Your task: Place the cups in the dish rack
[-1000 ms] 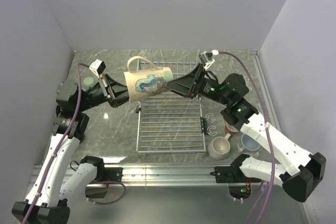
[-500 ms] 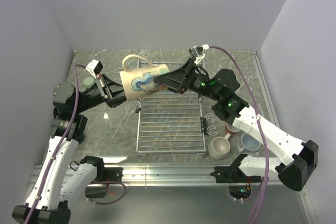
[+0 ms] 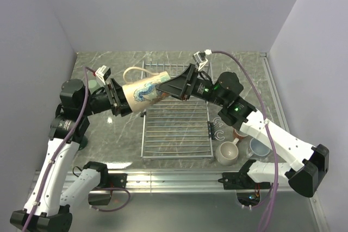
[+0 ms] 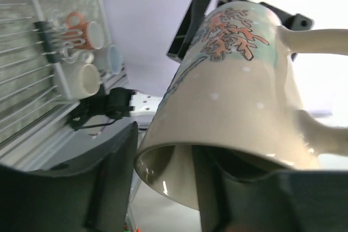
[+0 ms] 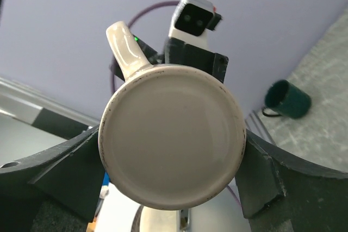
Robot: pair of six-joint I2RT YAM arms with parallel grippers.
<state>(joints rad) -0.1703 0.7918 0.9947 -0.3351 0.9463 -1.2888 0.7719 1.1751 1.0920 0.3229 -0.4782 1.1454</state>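
Note:
A cream cup painted with a blue and orange figure hangs on its side above the far end of the dish rack, between both arms. My right gripper is shut on its base; in the right wrist view the round base fills the space between the two fingers, which both touch it. My left gripper is at the cup's mouth, open. One finger is inside the cup; the other stands outside, apart from the rim. The handle points up and away.
Three more cups stand right of the rack: tan, salmon-red and pale blue. A dark teal cup lies on the marble table at the left. White walls close in on three sides.
My left gripper has opened off the cup's rim. The right gripper has come in over the rack and closed on the base. The cup has shifted slightly left and lower.

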